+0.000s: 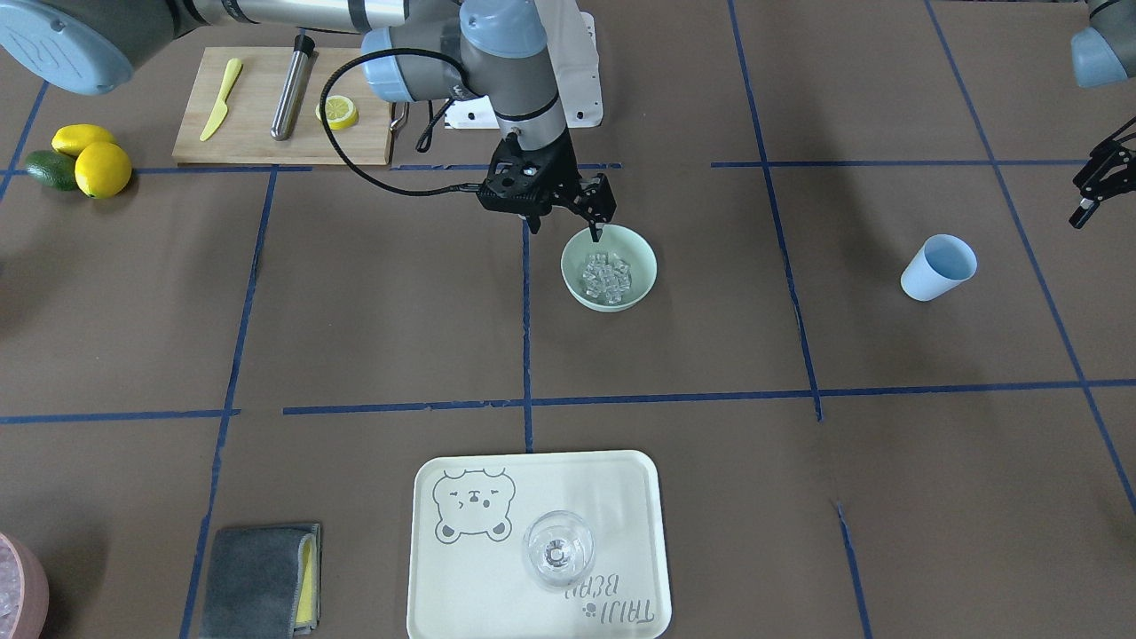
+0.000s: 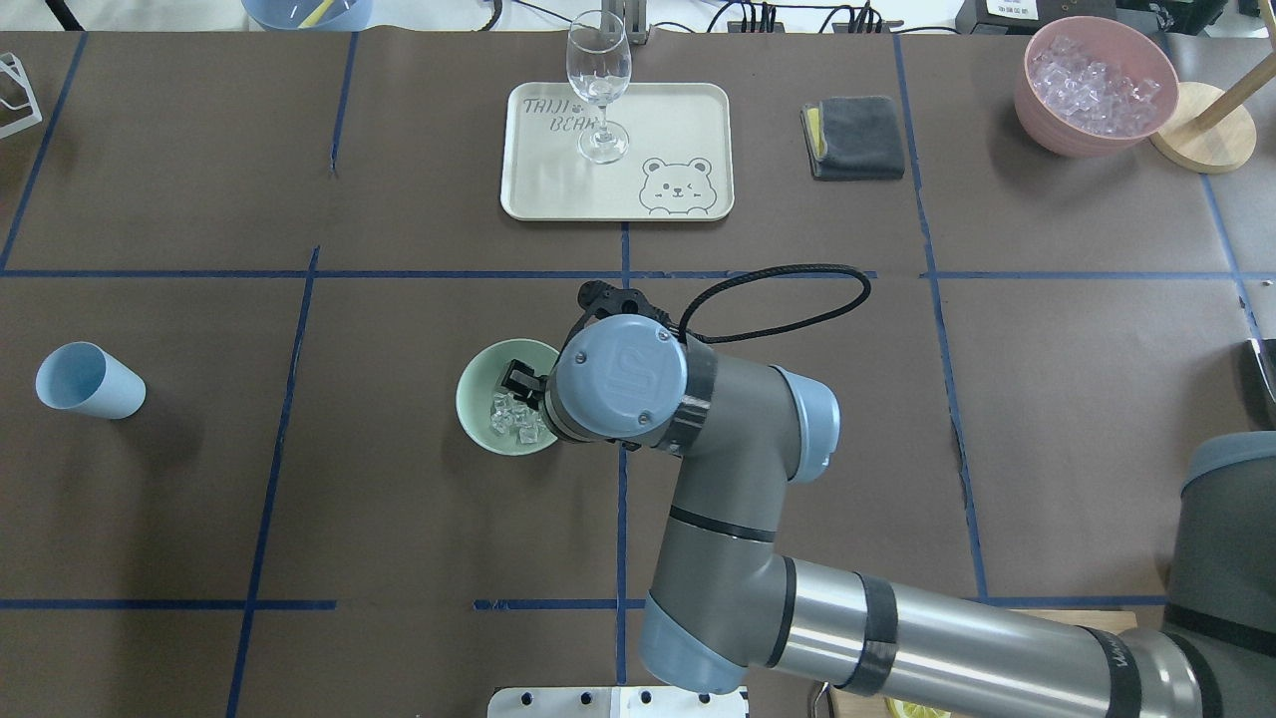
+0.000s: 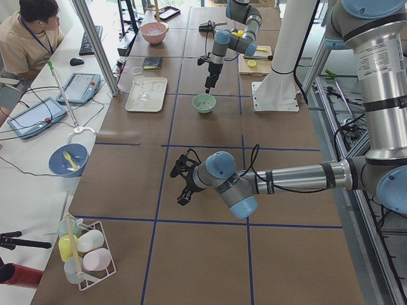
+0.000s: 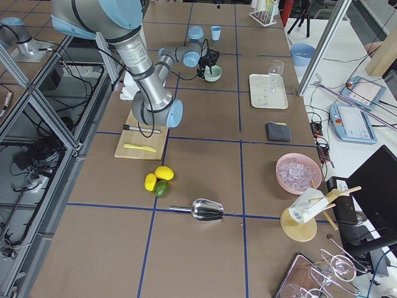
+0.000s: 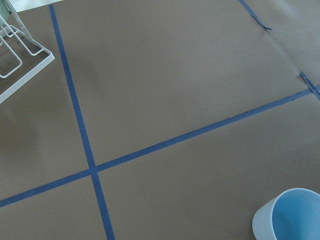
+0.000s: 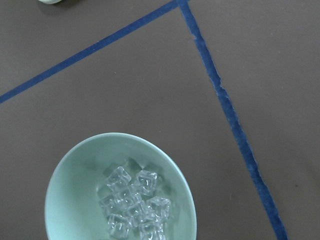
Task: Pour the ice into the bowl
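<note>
The pale mint-green bowl (image 1: 646, 253) stands near the table's middle with the ice (image 1: 607, 273), several small clear cubes, lying inside it. Both also show in the overhead view as bowl (image 2: 477, 399) and ice (image 2: 514, 419), and in the right wrist view as bowl (image 6: 70, 175) and ice (image 6: 132, 202). My right gripper (image 1: 566, 232) hangs open and empty just above the bowl's rim on the robot's side. A light blue cup (image 1: 939, 266) stands empty and apart on my left side. My left gripper (image 1: 1096, 182) is open and empty, above and behind the cup.
A cream tray (image 1: 461, 568) holds a clear glass (image 1: 557, 548). A pink container (image 2: 1095, 85) of ice sits in the far right corner. There are also a grey cloth (image 1: 257, 581), a cutting board (image 1: 257, 89) with a half lemon, and lemons (image 1: 99, 169).
</note>
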{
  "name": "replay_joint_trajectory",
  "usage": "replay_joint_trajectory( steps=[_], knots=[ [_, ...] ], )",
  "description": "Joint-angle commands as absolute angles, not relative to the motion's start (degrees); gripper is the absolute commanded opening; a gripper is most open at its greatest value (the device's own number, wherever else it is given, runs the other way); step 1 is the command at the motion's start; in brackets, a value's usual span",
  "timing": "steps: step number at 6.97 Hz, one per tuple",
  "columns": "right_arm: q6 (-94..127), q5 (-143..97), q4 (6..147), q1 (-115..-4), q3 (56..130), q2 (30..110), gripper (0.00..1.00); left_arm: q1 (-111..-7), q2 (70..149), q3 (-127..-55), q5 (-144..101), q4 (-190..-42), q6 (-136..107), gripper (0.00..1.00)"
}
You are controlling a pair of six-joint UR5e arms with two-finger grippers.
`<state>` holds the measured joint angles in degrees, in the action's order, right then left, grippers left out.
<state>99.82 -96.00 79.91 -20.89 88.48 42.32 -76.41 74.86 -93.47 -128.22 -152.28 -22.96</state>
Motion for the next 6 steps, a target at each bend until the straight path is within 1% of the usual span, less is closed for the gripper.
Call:
replay_joint_trajectory(
  steps=[1,2,4,5,6],
  knots=[
    [98.27,-96.24,82.35,-21.7,81.41,37.37,0.94,-76.46,74.71,-93.87,-128.32,-152.49,-23.11,1.0],
    [97.13,-97.02,82.44,-22.06,79.91,37.27,0.93,-76.46,74.71,-93.95,-128.23,-152.58,-23.38,1.0],
    [93.54,-98.6,85.41,-22.15,78.93,37.27,0.92,-76.46,74.79,-94.13,-128.23,-153.02,-25.57,1.0],
    [92.73,-98.7,86.3,-22.06,78.58,37.35,0.82,-76.46,74.79,-94.13,-128.23,-153.1,-25.66,1.0],
    [92.72,-99.14,86.31,-22.06,78.31,37.27,0.68,-76.46,74.79,-94.13,-128.23,-153.11,-25.66,1.0]
  ],
)
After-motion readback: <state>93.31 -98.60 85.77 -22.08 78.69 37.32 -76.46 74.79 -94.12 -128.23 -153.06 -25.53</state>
